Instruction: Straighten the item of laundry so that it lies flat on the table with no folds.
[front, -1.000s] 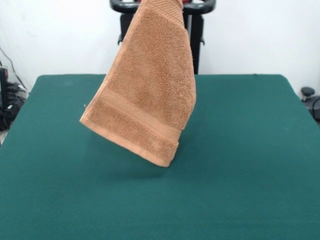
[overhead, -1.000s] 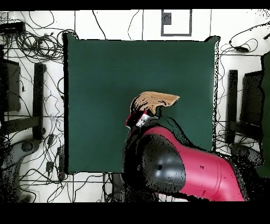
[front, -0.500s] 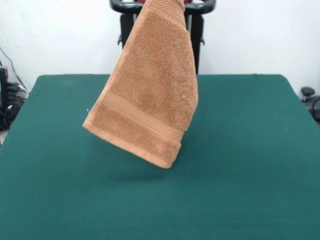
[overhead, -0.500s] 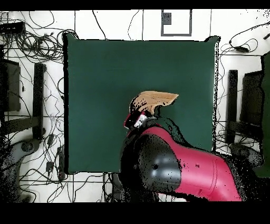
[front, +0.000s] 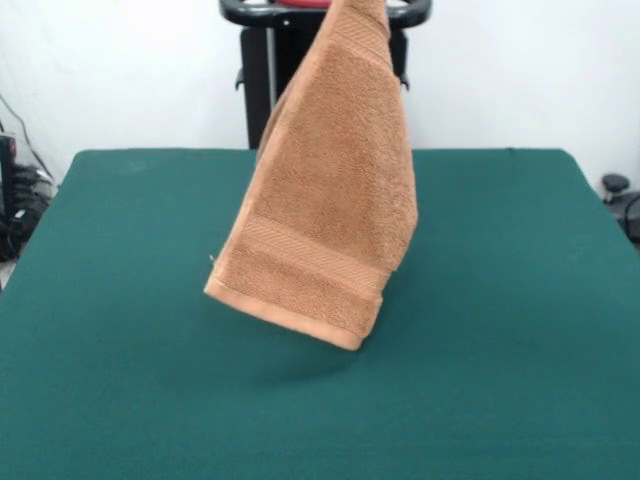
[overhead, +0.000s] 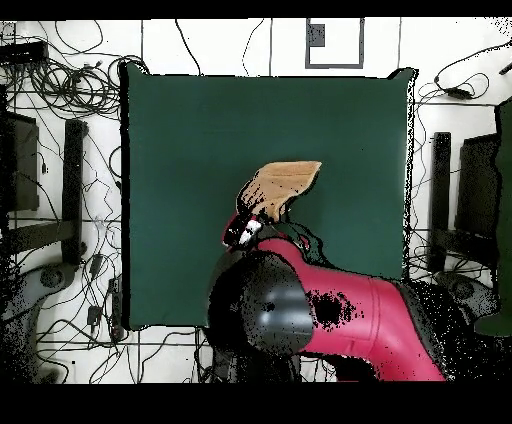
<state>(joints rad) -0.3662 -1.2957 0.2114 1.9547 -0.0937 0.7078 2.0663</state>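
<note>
- While it hangs in the air, the towel (front: 330, 200) is above the middle of the table (front: 100, 330) and does not touch the green cloth.
- Left of the towel's low edge, a tiny bit of white pokes out. It may be the tag, but it is too small to be sure.
- From the front, the top of the towel runs up out of the picture, so the grip is hidden there.
- From above, the gripper (overhead: 243, 231) sits just beside the towel (overhead: 282, 183), on the side near the red arm (overhead: 340, 320). It is closed on the towel.
- Soft and light is my guess for this towel. It droops and bends, so it will flop, not slide.
- To the right, the lowest corner hangs free. That corner, or the top one held now, looks like a good spot to take hold and pull it flat.
</note>
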